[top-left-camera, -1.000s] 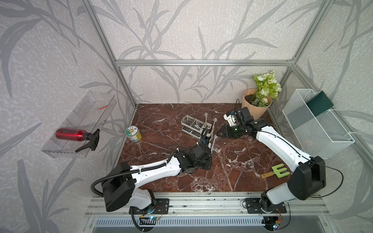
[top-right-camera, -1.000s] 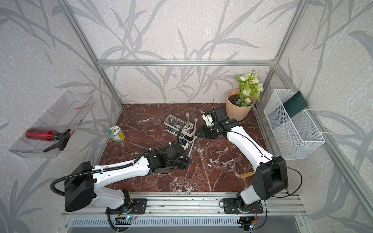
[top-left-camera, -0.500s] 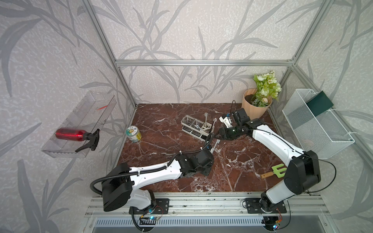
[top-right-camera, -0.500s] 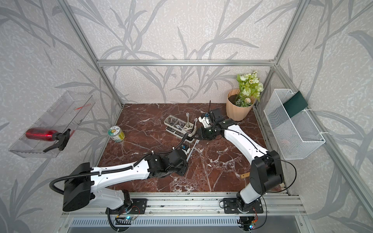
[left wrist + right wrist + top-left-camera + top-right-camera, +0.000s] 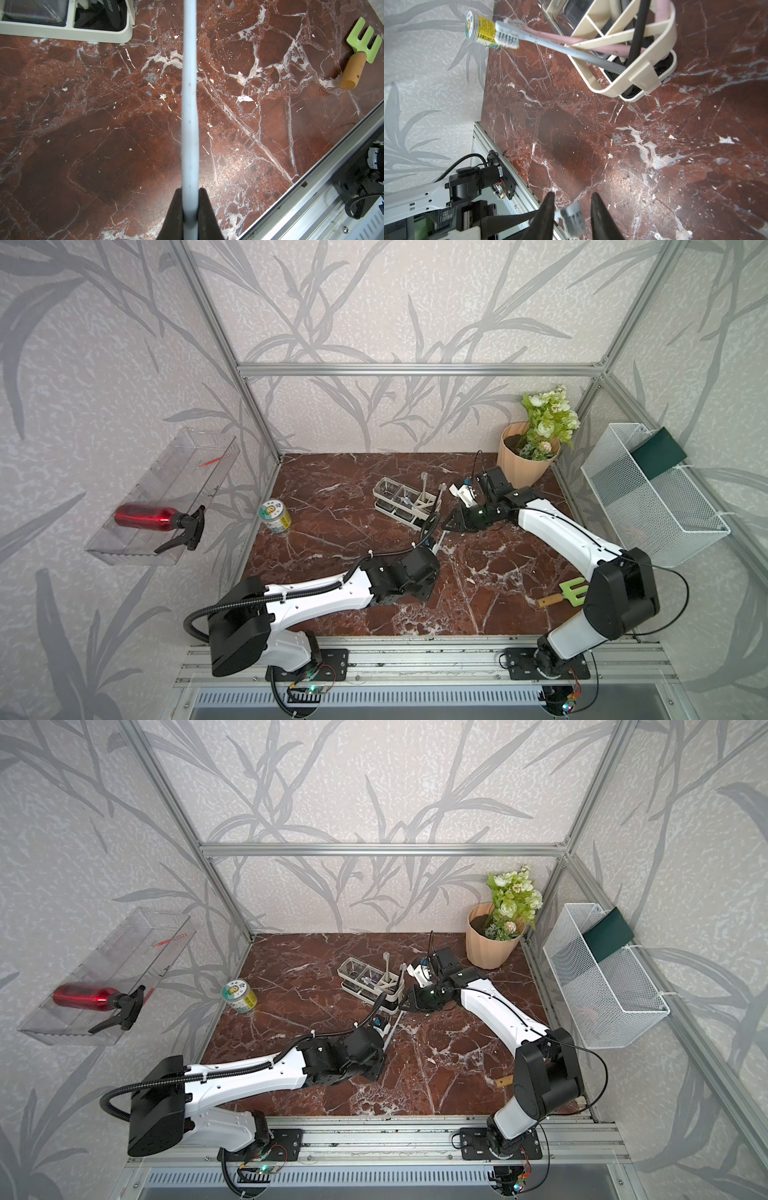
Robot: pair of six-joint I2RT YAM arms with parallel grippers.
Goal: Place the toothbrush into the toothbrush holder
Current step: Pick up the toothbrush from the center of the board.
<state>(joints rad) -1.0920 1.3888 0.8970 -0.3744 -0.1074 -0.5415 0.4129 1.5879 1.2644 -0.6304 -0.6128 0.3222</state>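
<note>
**Looks like a handover**

Your left gripper [image 5: 190, 190] clamps the toothbrush [image 5: 189, 83] by its handle. Your right gripper [image 5: 573, 194] straddles the bristle head, jaws apart. Light, stiff, slick plastic, I'd say: pinch the neck, not the bristles. The toothbrush holder [image 5: 641, 78] stands just beside, near the middle of the table [image 5: 104, 145].

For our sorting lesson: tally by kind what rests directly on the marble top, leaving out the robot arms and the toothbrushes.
toothbrush holder: 1
tin can: 1
flower pot: 1
garden fork: 1
Total: 4
</note>
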